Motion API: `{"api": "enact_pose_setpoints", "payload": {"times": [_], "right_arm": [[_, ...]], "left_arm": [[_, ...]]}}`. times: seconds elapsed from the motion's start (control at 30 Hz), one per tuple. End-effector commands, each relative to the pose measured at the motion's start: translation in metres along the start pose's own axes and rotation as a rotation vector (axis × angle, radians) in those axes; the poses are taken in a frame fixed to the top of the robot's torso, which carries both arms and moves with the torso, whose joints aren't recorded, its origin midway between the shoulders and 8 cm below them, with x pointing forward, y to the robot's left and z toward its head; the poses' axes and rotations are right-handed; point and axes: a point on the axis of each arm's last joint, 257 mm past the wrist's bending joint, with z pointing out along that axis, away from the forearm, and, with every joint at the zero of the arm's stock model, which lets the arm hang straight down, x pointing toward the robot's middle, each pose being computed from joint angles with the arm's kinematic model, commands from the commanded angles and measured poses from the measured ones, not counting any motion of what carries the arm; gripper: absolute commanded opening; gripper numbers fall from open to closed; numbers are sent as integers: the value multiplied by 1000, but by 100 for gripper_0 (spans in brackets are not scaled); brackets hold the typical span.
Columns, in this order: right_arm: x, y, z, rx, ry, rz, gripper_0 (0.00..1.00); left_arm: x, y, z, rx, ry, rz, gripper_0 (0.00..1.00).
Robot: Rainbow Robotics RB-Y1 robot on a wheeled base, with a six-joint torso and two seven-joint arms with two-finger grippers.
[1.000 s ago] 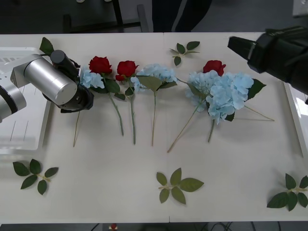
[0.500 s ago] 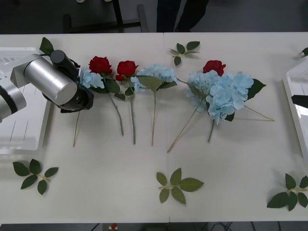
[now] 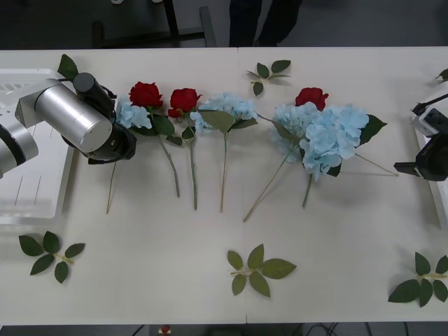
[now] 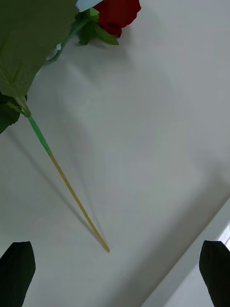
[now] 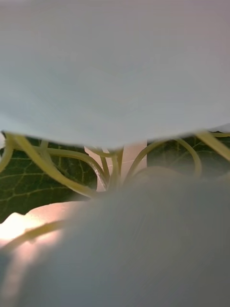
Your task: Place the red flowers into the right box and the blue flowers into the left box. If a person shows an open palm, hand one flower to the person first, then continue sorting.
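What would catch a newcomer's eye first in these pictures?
A row of red flowers and blue flowers lies across the middle of the table. The left arm sits pressed against the leftmost blue flower beside the left box, and the right gripper hovers open at the table's right edge.

Bench (image 3: pixel 336 252): smooth matt white surface. Left arm (image 3: pixel 73 119): brushed silver metal housing, satin sheen. Left box (image 3: pixel 28 203): white plastic. Blue flowers (image 3: pixel 329 136): matt cloth petals.
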Motion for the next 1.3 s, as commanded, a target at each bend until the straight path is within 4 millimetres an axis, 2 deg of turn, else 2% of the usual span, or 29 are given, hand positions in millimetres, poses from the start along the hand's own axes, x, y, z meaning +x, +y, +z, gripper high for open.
{"api": "enact_pose_setpoints", "payload": {"times": [0.03,0.17,0.3,0.47,0.6,0.63,0.7,0.73,0.77,0.8,0.83,0.87,1.07,1.17,1.3], "right_arm": [[-12,1,20,-15,-28,-71,100],[-20,27,44,-76,-54,-86,100],[-33,41,57,-93,-85,-80,100],[-50,68,73,-135,-106,-108,100],[-59,78,81,-130,-125,-122,100],[-58,80,84,-125,-121,-132,91],[-61,85,90,-117,-122,-145,57],[-62,86,91,-117,-124,-147,49],[-64,90,93,-121,-128,-145,33],[-65,90,94,-122,-129,-145,25],[-66,92,94,-124,-131,-137,11],[-66,92,94,-124,-131,-136,2],[-72,93,90,-141,-158,-93,0],[-76,90,82,-168,-175,-55,0],[-85,85,61,-234,-211,10,0]], "left_arm": [[1,10,-5,-6,5,29,0],[-3,28,-24,-16,16,31,0],[-6,48,-46,-29,39,18,0],[-14,86,-84,-69,66,-10,0],[-23,108,-110,-85,78,-48,0],[-26,115,-120,-87,82,-62,0],[-34,128,-139,-90,82,-93,0],[-35,132,-143,-92,81,-98,0],[-42,137,-152,-90,71,-111,0],[-43,140,-155,-91,69,-116,0],[-48,146,-161,-93,58,-130,0],[-54,150,-165,-98,49,-138,0],[-71,174,-171,-125,11,-137,0],[-79,192,-169,-159,-12,-87,0],[-90,221,-164,-223,-46,-16,0]]}}
